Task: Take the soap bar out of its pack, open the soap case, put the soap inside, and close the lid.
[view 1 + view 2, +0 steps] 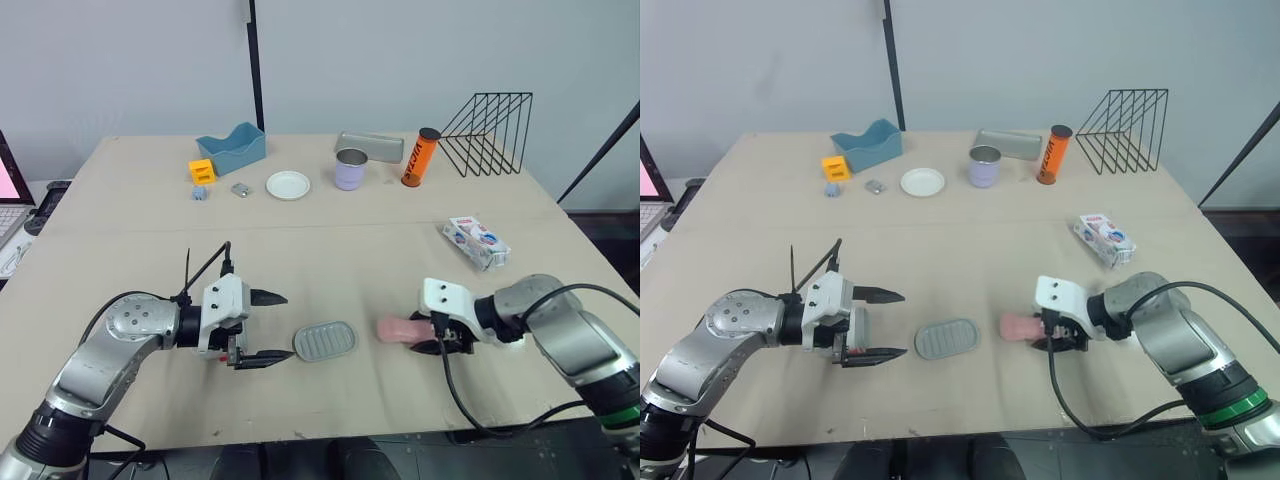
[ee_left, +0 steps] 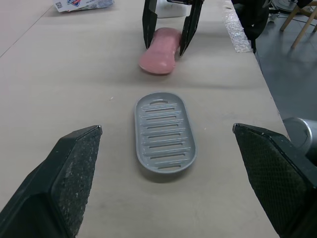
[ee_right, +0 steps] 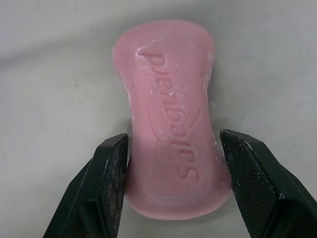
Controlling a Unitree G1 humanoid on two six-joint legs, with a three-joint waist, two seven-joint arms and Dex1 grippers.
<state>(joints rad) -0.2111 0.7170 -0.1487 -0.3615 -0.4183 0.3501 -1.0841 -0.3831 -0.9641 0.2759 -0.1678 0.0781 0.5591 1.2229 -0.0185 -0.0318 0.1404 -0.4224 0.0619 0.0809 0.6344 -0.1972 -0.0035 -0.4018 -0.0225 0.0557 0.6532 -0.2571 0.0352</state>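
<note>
**Soap bar clamped on table, case already open**

The right gripper (image 3: 173,143) is seen closed on the pink soap bar (image 3: 171,119): both black fingers (image 3: 106,183) are pressed against its long sides near one end, and the rest of the bar sticks out past the fingertips. The bar is laid flat on the table (image 1: 150,230), embossed face up, already out of its pack.

The left gripper (image 1: 288,325) is held low over the table with its fingers spread wide, nothing between them. The grey soap case (image 1: 325,341) is found just ahead of those fingertips, flat, slatted face up. It is sited between the two grippers, with the free end of the soap pointed at it and a small gap left.

The soap pack (image 1: 476,243) is left on the table beyond the right gripper, well apart from it.
</note>
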